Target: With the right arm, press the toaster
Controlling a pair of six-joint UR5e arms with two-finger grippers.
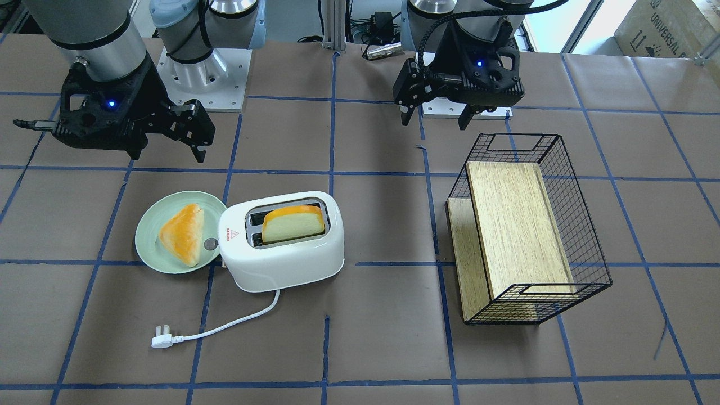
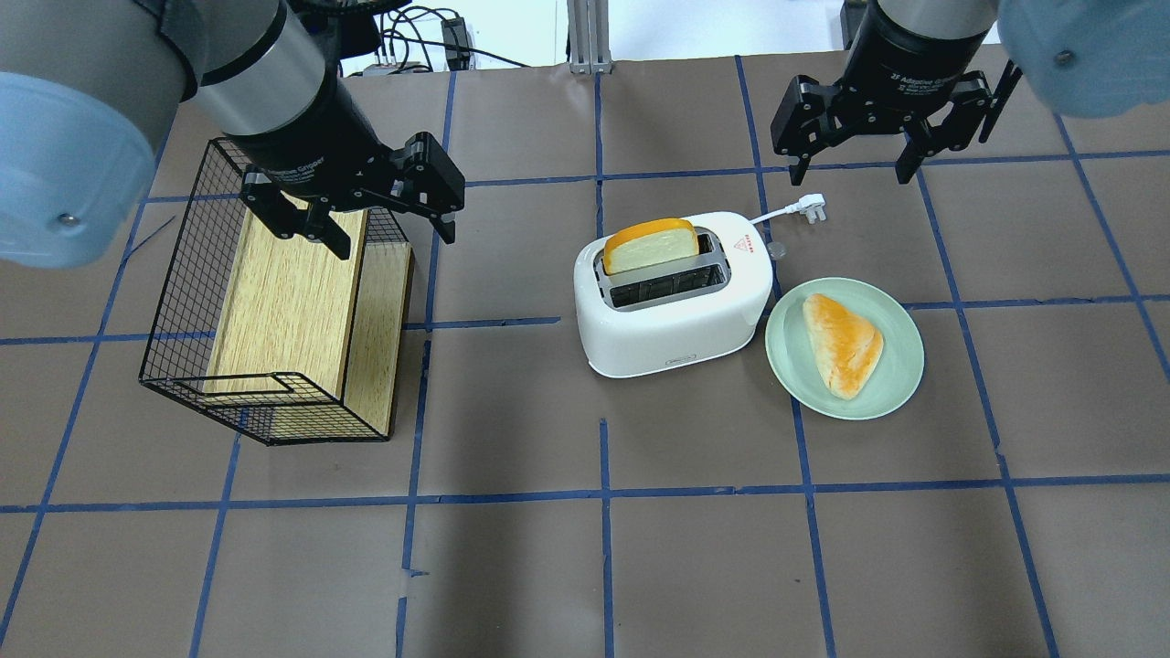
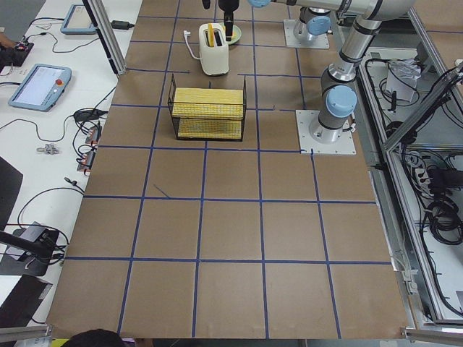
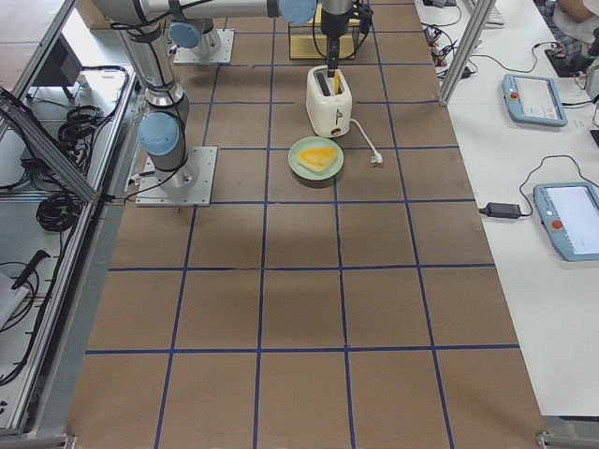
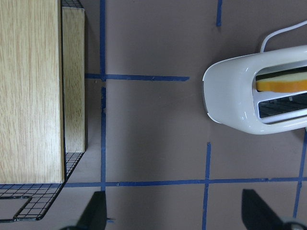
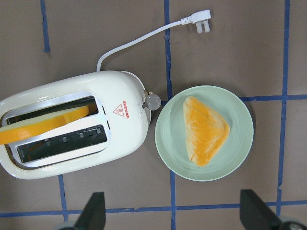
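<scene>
A robotics lab. The left arm [image 3: 338, 108] and the right arm [image 4: 159, 131] are bolted on metal base plates [image 3: 343, 144] to a large table [image 3: 231, 231] covered in brown paper and gridded with blue tape [image 3: 203, 195]. Aluminium frame posts [image 3: 101, 36] stand at its edge, teach pendants [image 4: 567, 220] lie on a white side bench [image 4: 524, 299], and loose cable bundles [image 3: 441, 210] run behind the arms.

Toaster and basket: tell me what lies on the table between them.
Nothing. Between the toaster and the basket there is only bare brown table, crossed by blue tape lines, as the overhead view shows.
</scene>
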